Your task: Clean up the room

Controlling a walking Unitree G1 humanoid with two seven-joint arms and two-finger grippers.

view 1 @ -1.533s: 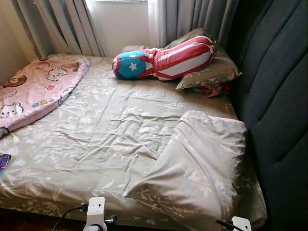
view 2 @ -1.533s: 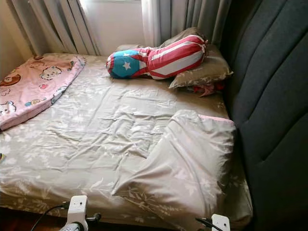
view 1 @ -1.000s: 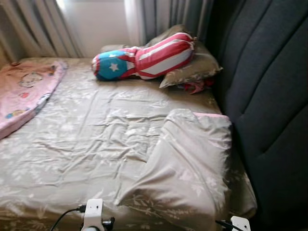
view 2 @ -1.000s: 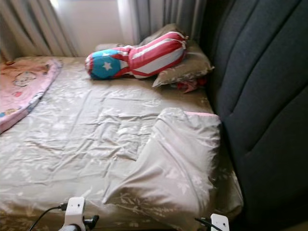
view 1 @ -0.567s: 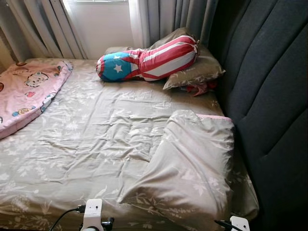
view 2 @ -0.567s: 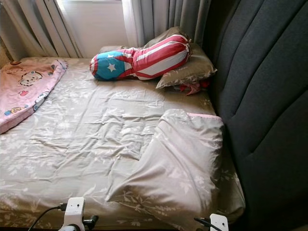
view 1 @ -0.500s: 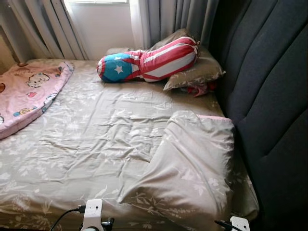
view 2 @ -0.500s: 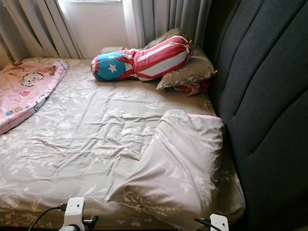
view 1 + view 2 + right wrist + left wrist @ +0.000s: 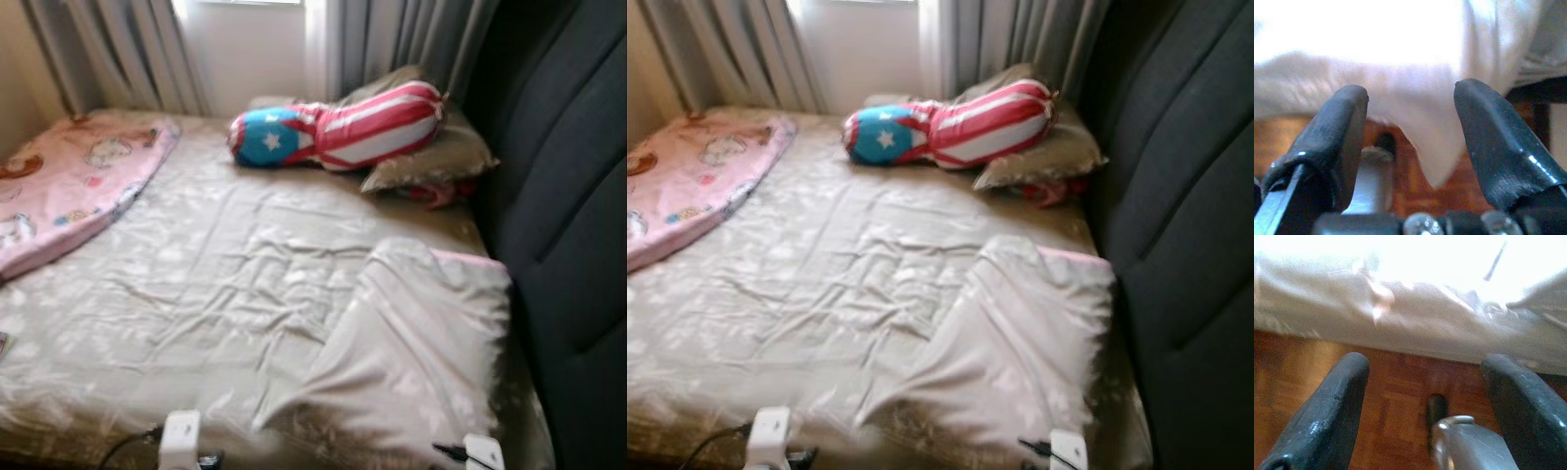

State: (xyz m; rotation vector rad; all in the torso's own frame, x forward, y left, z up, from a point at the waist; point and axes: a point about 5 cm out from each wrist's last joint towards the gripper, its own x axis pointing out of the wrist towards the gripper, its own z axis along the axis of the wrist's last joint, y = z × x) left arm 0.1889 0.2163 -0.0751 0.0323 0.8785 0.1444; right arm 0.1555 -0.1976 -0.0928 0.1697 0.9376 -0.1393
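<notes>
Blur across the head views tells you the camera has swung back leftward since half a second ago; the bedding itself lies as it did. Your folded-back blanket (image 9: 411, 343) sits on the bed (image 9: 196, 284) near the dark headboard (image 9: 578, 225), with the striped bolster (image 9: 343, 127) and pink quilt (image 9: 69, 186) farther off. Your left gripper (image 9: 1425, 406) hangs over wooden floor (image 9: 1391, 396), jaws spread wide, holding nothing. Your right gripper (image 9: 1410, 147) is equally open and empty, facing the sheet's hanging edge (image 9: 1435, 147). Nothing is tidied yet; you are likely lining up on the blanket.

Home bedroom: rumpled bed (image 9: 225, 284); pillows (image 9: 431, 157); curtains (image 9: 118, 49).
</notes>
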